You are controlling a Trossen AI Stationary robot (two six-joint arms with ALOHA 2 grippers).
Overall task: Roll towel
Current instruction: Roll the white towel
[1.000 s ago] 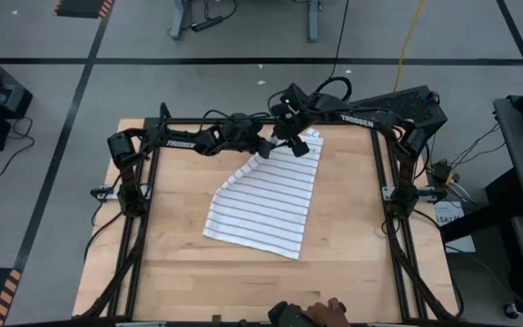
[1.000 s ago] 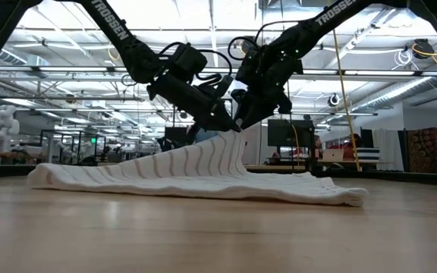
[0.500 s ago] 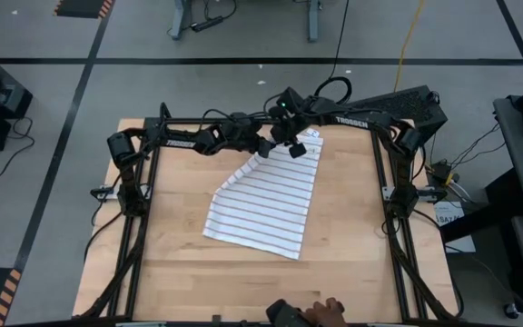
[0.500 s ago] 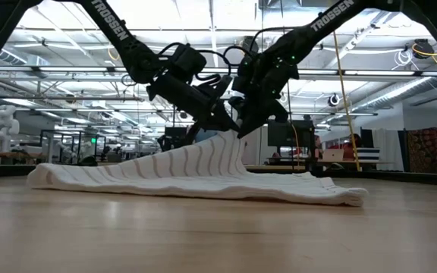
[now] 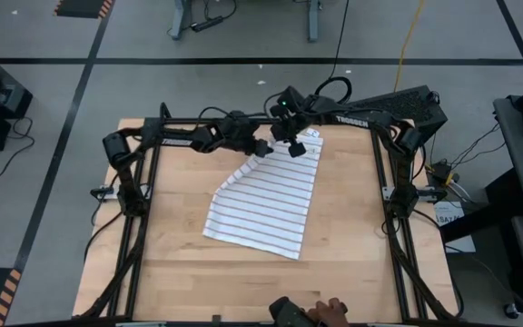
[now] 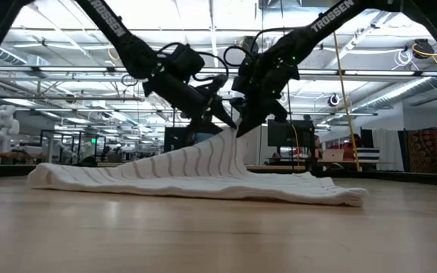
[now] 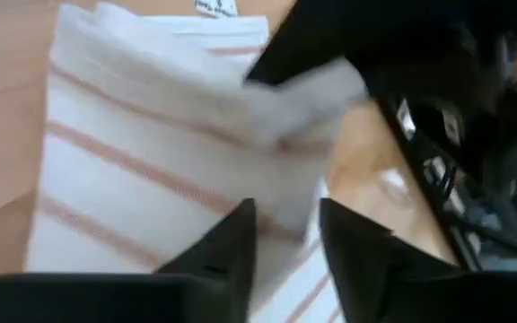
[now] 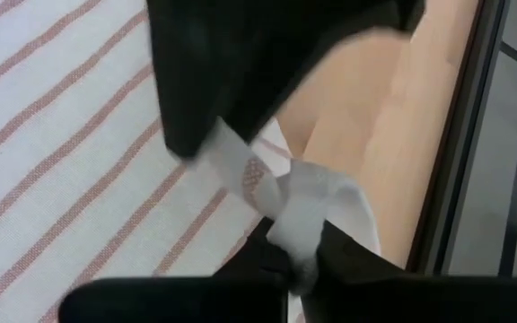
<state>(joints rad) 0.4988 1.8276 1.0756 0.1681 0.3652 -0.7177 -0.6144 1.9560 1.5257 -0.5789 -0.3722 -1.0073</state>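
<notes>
High view first, from the frame's left edge inward: the left arm runs along the far rail of the bench [image 5: 171, 272], and the left gripper [image 5: 263, 148] sits above centre, just left of the towel's raised corner. In the left wrist view its two dark fingers [image 7: 232, 242] stand parted with striped cloth showing in the gap between them, so it reads as released; whether the pads touch the fabric I cannot tell.

Next comes the towel [image 5: 266, 200], a white cloth with thin stripes, spread in the middle of the frame, tilted, with its far corner reaching the upper centre. In the low view the towel [image 6: 196, 178] lies flat at left and right and rises to a peak near the middle where both grippers meet it.

Just right of that peak is the right gripper [image 5: 291, 145], reaching in from the upper right. The right wrist view shows its fingers [image 8: 348, 256] clenched on a bunched fold of the towel [image 8: 70, 135], pinching the corner up off the wood.

At the bottom edge, centre right, a person's hand [image 5: 327, 312] shows.
</notes>
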